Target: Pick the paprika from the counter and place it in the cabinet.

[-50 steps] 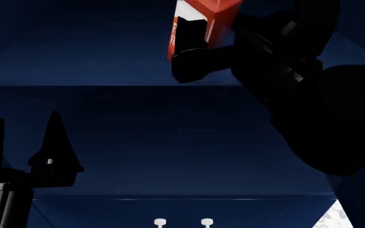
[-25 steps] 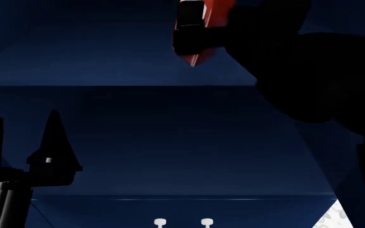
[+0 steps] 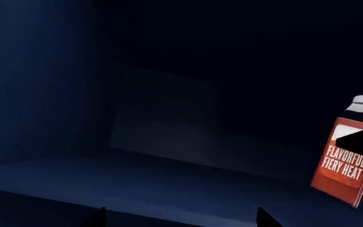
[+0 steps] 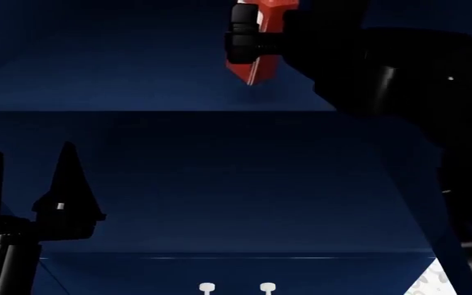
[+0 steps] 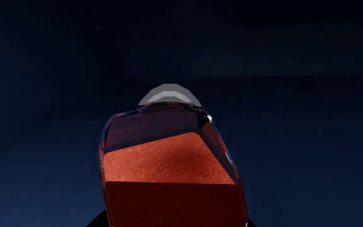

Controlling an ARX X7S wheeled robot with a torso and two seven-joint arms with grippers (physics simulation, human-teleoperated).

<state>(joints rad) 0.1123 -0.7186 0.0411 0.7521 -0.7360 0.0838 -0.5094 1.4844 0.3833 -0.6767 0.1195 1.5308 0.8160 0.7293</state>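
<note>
Paprika bottle point(image 3: 345, 163): clear body, red-orange powder with a fine speckled grain, white cap, red label with white lettering "FLAVORFUL, FIERY HEAT".

Cabinet point(image 4: 179, 172): dark navy blue throughout, plain, shading to near black in the depth of the recess; a thin pale line along the front edge of the lower shelf.

Drawer handles point(image 4: 206, 287): white, round knobs, a pair.

Left gripper point(image 4: 27, 187): black, with a small pale spot on one finger.

Right gripper point(image 4: 248, 43): black.

Speckled white-and-grey patch point(image 4: 429, 281) at the lower corner of the head view.
</note>
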